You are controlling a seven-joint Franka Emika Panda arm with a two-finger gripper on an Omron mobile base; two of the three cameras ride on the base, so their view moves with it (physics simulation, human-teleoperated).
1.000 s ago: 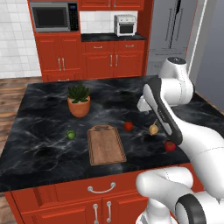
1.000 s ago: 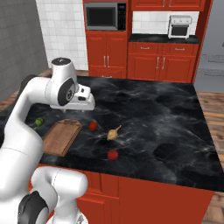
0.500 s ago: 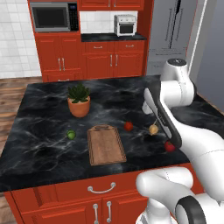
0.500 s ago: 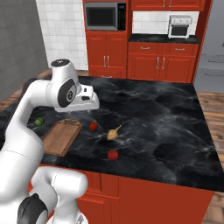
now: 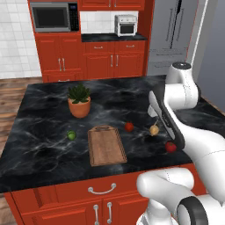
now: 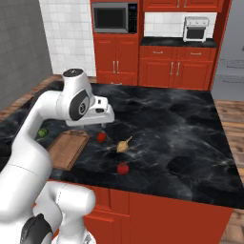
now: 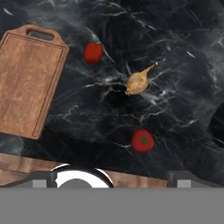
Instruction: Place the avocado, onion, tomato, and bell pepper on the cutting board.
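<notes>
Fingers spread wide and empty, hanging well above the counter [image 5: 39, 110]; onion [image 7: 138, 82] lying on the dark stone up ahead of the tips, well out from the cutting board's [image 7: 27, 76] long edge, between two red items, one by the handle end [image 7: 93, 52], one nearer the counter edge [image 7: 142, 140]. Off the board's left side in the left base view: avocado [image 5: 71, 135] and potted plant [image 5: 79, 100].

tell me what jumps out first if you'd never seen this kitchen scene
The flat brown wooden cutting board lies bare on the black marble island counter. To its right lie two small red items and a tan onion with a pointed stalk; a small green avocado sits left of it.
</notes>
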